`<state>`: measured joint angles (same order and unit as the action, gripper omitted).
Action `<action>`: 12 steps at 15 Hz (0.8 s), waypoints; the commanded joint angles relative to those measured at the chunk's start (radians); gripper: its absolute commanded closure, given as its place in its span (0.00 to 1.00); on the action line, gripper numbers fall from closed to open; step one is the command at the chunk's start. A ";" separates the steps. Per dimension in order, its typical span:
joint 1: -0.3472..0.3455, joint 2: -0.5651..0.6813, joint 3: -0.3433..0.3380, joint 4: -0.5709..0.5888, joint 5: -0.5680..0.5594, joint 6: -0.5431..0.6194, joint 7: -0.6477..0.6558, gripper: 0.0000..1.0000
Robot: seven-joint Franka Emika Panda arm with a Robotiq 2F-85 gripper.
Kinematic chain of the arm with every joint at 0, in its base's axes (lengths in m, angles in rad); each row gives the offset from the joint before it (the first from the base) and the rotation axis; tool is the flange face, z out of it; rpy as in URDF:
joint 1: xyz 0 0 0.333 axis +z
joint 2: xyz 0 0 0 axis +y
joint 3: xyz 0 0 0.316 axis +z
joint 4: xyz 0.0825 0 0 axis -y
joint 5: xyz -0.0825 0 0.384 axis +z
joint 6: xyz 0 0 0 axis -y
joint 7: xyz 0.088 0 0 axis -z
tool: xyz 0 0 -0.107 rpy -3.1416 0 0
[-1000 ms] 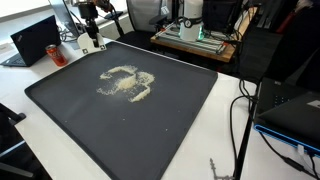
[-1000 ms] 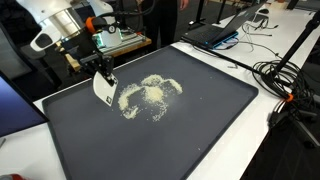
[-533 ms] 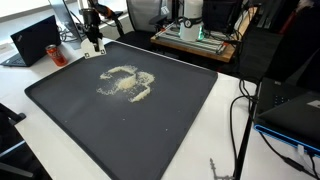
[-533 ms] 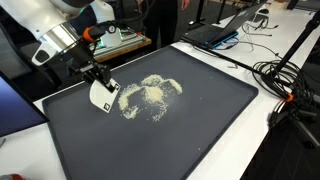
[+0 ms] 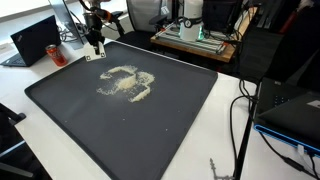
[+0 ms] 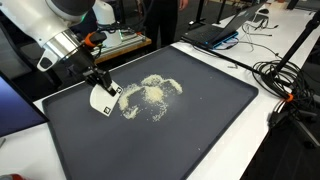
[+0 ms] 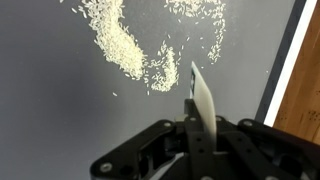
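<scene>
My jaws are clamped tight on the white card, mid-left of frame beside the grains, which look scattered, hardly gathered.

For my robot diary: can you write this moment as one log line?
gripper: shut on white card | white card: beside rice | rice: spread on black mat

Surface: a white surface, showing only as bare strips around a large mat.
Mat: a dark grey mat with a raised rim lies flat and covers most of the surface in both exterior views.
On the mat: pale grains lie scattered in a loose, curling patch toward one end; the wrist view shows them small and elongated.
Beside the mat: an open laptop sits near one corner, and black cables trail along the opposite edge.
</scene>
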<state>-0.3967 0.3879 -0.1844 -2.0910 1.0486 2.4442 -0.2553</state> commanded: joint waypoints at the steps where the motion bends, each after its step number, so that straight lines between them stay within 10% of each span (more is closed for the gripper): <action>1: -0.011 0.003 0.001 0.005 0.084 -0.040 -0.023 0.99; 12: -0.023 -0.008 -0.042 0.007 0.215 -0.227 -0.095 0.99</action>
<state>-0.4048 0.3900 -0.2156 -2.0897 1.2099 2.2743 -0.3043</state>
